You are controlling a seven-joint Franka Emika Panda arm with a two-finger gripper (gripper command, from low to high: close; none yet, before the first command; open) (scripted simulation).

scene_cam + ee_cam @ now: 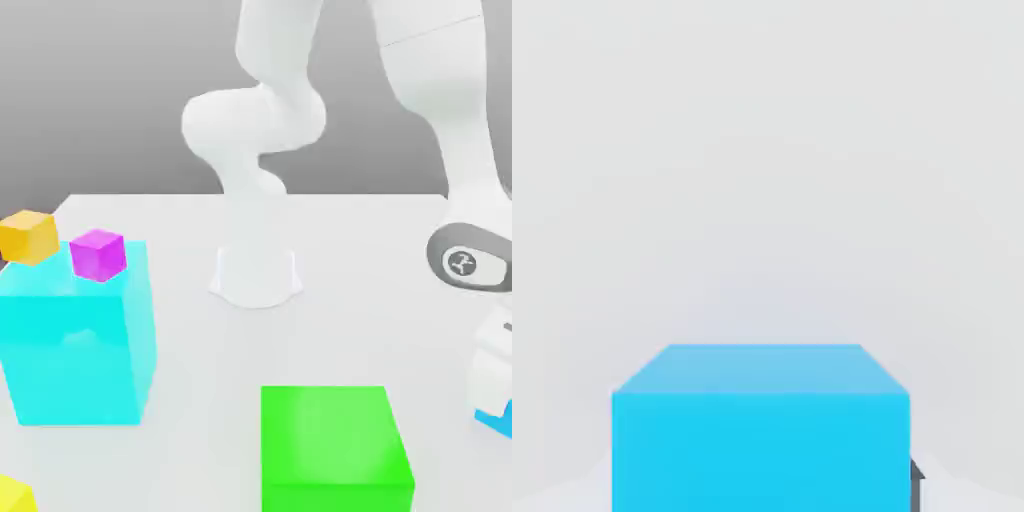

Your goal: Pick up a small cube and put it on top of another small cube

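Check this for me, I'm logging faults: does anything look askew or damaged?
Nothing looks damaged. The small magenta cube sits turned askew to the edges of the large cyan block, and the small orange cube seems to overhang that block.

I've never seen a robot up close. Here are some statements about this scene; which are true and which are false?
1. The purple cube sits on the big cyan block. True.
2. The big green block has the orange cube on top. False: its visible top is bare.
3. The gripper is at the blue cube. True.
4. The gripper is above the cyan block. False: it is at the exterior view's right, away from that block.
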